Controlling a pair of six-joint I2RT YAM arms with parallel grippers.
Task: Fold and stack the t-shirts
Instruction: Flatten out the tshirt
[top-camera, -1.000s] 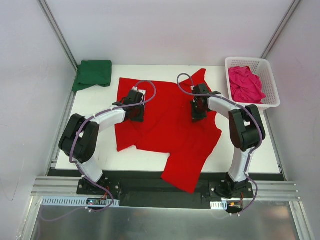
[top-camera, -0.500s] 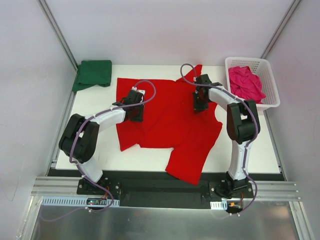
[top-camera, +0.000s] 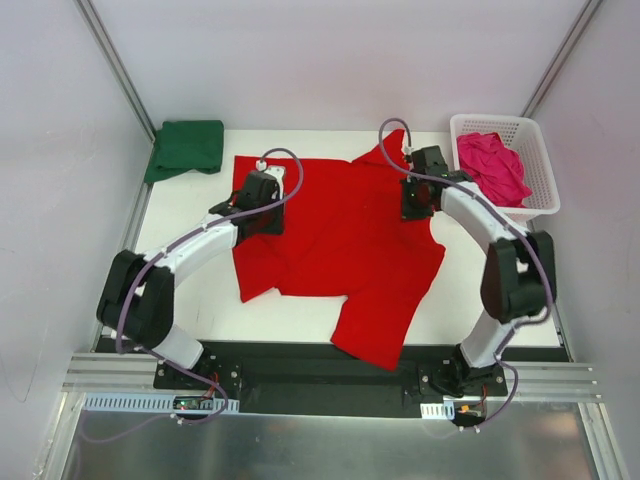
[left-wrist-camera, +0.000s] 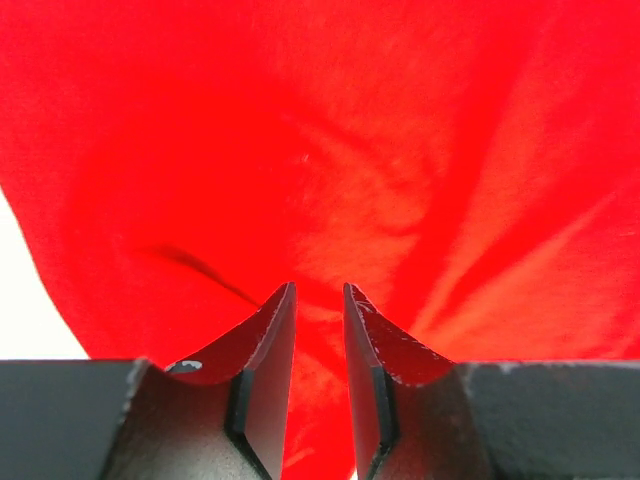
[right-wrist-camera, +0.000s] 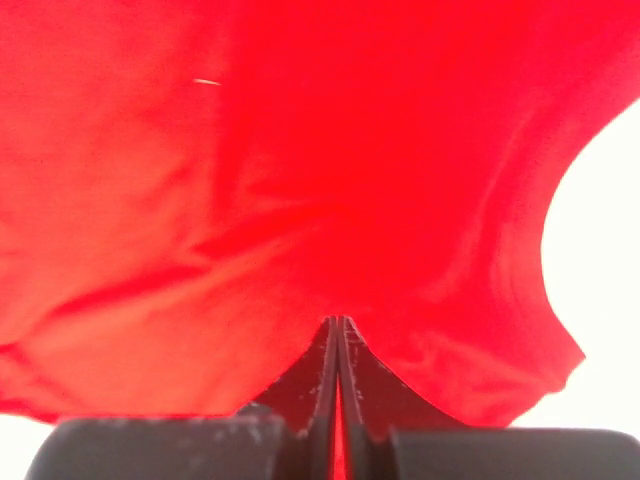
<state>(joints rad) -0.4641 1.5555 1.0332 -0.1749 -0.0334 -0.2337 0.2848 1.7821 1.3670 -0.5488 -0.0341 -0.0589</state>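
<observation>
Below the empty left gripper (left-wrist-camera: 320, 288), jaws a narrow slit apart: the red t-shirt (top-camera: 340, 240). Below the empty right gripper (right-wrist-camera: 337, 320), jaws pressed together: that shirt's right side. Spread wrinkled across the table (top-camera: 280, 318), one part hanging over the near edge. Crumpled inside the white lattice basket (top-camera: 537, 150), far right: the magenta-pink t-shirt (top-camera: 490, 170). Folded at the far left corner: the dark green t-shirt (top-camera: 187, 147).

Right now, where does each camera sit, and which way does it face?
Top external: above and behind, looking down on the table; left arm, right arm show.
Left wrist: on the left arm, facing the red t-shirt; left gripper hovers over it, empty.
Right wrist: same cloth; right gripper shut above it, empty.
Shared: all three show the red t-shirt.
</observation>
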